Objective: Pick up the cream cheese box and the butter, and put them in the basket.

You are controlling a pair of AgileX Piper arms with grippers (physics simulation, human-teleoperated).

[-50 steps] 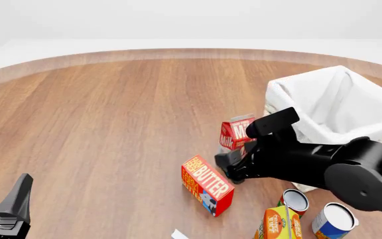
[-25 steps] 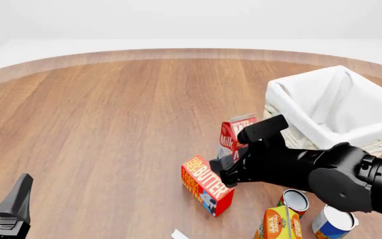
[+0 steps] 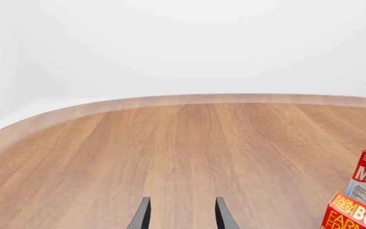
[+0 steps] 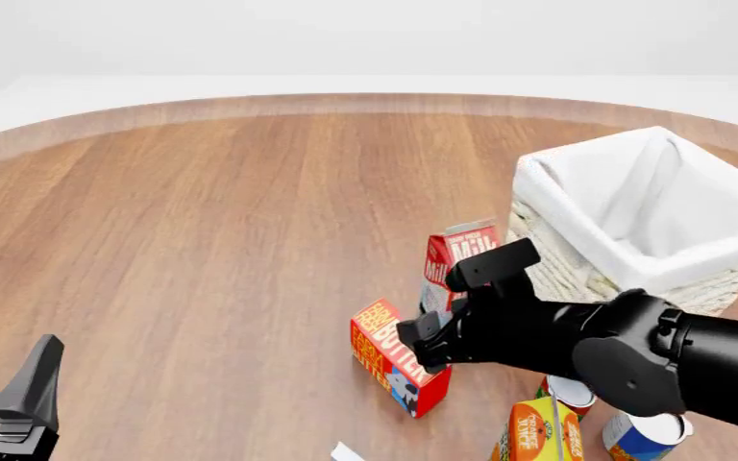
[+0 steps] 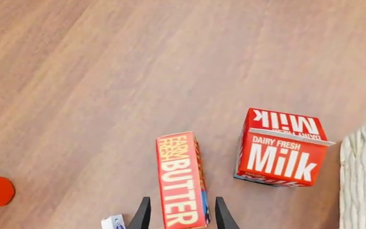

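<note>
My right arm reaches in from the right side of the front view, its dark forearm angled forward and down. My right gripper point(image 4: 423, 341) points downward; in its wrist view both fingers point(image 5: 141, 215) stand apart, jaws spread. My left gripper point(image 4: 16, 403) sits low at the near left corner, only partly visible. From its wrist view its fingers point(image 3: 141, 217) are parted too, aimed forward with nothing between them.
</note>
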